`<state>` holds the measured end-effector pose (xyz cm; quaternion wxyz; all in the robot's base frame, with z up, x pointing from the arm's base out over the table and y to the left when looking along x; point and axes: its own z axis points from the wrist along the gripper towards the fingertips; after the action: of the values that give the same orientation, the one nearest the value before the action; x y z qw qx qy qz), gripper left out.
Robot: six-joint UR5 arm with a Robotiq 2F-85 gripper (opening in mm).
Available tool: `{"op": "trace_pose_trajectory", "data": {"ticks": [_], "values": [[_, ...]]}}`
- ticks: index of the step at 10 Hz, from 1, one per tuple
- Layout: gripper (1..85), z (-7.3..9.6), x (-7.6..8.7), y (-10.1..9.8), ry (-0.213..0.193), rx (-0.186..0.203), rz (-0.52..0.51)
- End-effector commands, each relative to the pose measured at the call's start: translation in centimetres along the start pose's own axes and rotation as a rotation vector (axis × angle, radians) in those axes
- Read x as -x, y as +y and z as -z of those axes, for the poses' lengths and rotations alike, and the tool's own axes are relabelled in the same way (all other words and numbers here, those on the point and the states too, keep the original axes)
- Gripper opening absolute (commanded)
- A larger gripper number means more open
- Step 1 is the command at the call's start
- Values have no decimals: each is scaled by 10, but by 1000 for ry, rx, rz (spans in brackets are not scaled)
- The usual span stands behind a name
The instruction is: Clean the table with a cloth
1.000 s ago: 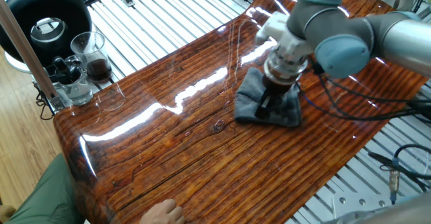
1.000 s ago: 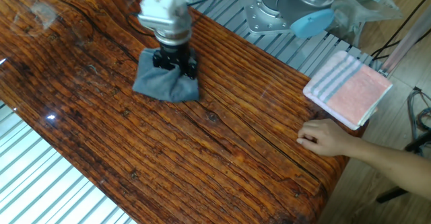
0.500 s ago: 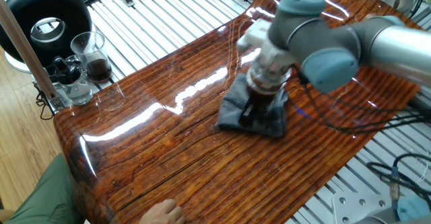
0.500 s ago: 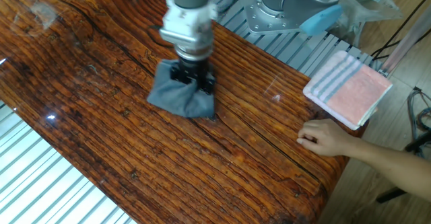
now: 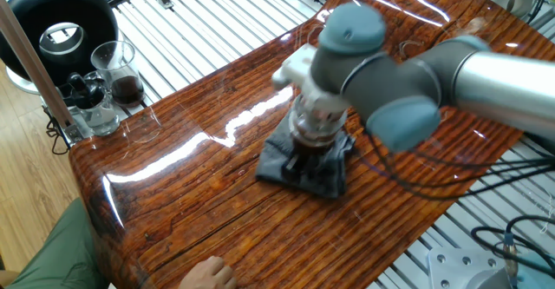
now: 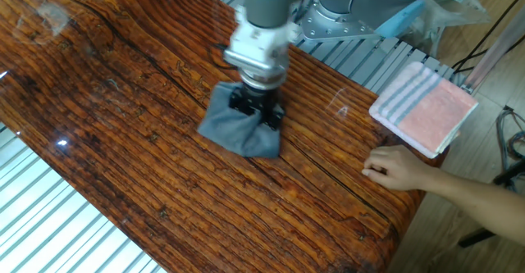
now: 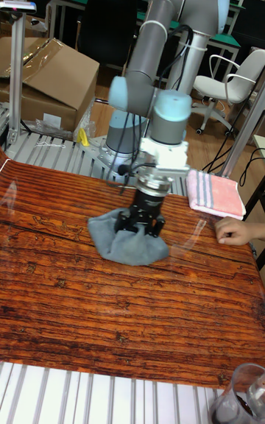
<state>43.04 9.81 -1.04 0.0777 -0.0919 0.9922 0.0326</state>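
The blue-grey cloth (image 5: pixel 276 164) (image 6: pixel 234 132) (image 7: pixel 124 245) lies bunched near the middle of the glossy reddish-brown table (image 5: pixel 191 193) (image 6: pixel 123 158) (image 7: pixel 73 306). My gripper (image 5: pixel 305 161) (image 6: pixel 257 114) (image 7: pixel 143 227) points straight down into the cloth. Its dark fingers are shut on a fold of the cloth and press it against the wood. The arm's grey wrist hides the top of the cloth in one fixed view.
A pink striped towel (image 6: pixel 422 109) (image 7: pixel 215 193) lies at one table end, with a person's hand (image 6: pixel 394 168) (image 7: pixel 234 231) resting on the edge beside it. Glass beakers (image 5: pixel 117 68) and a black round device (image 5: pixel 56 20) stand off the other corner. A glass (image 7: pixel 239 394) stands at the near edge.
My gripper has slid the cloth steadily along the tabletop toward the end where the hand and the pink towel are. The hand and the towel have stayed put.
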Motion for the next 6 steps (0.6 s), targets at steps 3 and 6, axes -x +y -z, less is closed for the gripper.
{"op": "trace_pose_trajectory", "data": {"ticks": [3, 6], "values": [[10, -6, 1, -1, -26, -15, 23], [10, -5, -14, 28, 19, 98, 271]]}}
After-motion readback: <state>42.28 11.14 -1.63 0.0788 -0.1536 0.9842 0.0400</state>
